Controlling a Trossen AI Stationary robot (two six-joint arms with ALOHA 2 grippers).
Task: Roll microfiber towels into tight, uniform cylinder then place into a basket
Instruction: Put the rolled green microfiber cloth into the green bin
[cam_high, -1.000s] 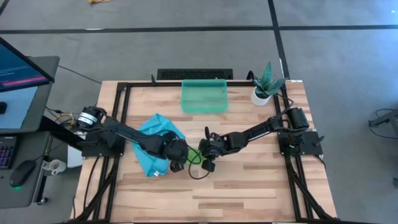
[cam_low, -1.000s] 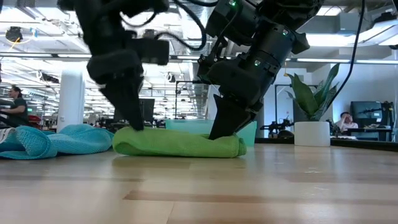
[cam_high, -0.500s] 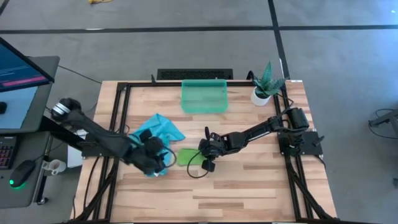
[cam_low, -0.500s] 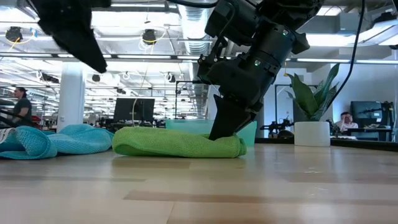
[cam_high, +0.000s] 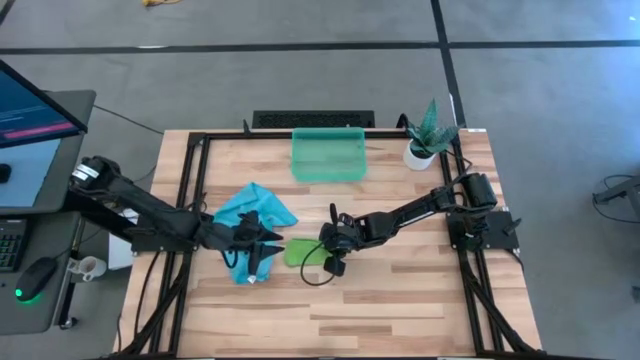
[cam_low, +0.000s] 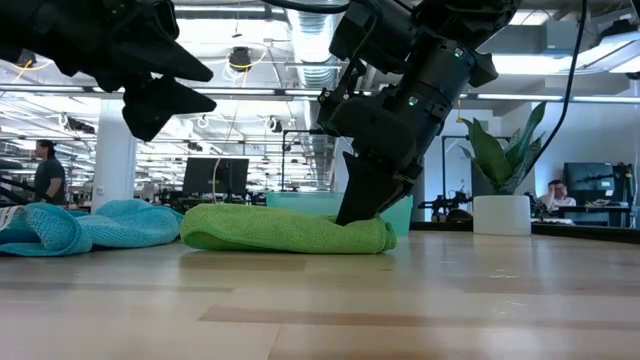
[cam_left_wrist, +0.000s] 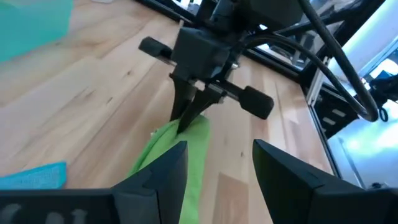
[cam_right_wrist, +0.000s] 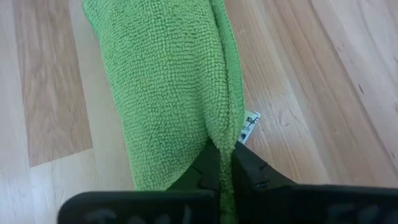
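The lime green towel lies as a loose roll on the table's middle, its length running left to right. My right gripper is shut on its right end. My left gripper hangs open above the table, left of the roll and over the right part of the blue towel. It points about level toward the roll and touches nothing. In the left wrist view its fingers frame the green roll from a distance. The blue towel lies crumpled on the table. The teal basket stands at the far edge. My right gripper pinches the green roll's right end between its two shut fingers, on a fold of cloth beside the small white tag. The fingers slant down from the table's right side, along the roll. The roll lies flat on the table.
A white pot with a green plant stands at the far right corner. Black frame rails run along the table's left and right sides. Bare wood lies in front of the roll, toward the near edge.
My left gripper has left the green roll's left end: it has risen, drawn back toward the table's left edge and tipped from pointing down to about level. The green roll and my right gripper have stayed put.
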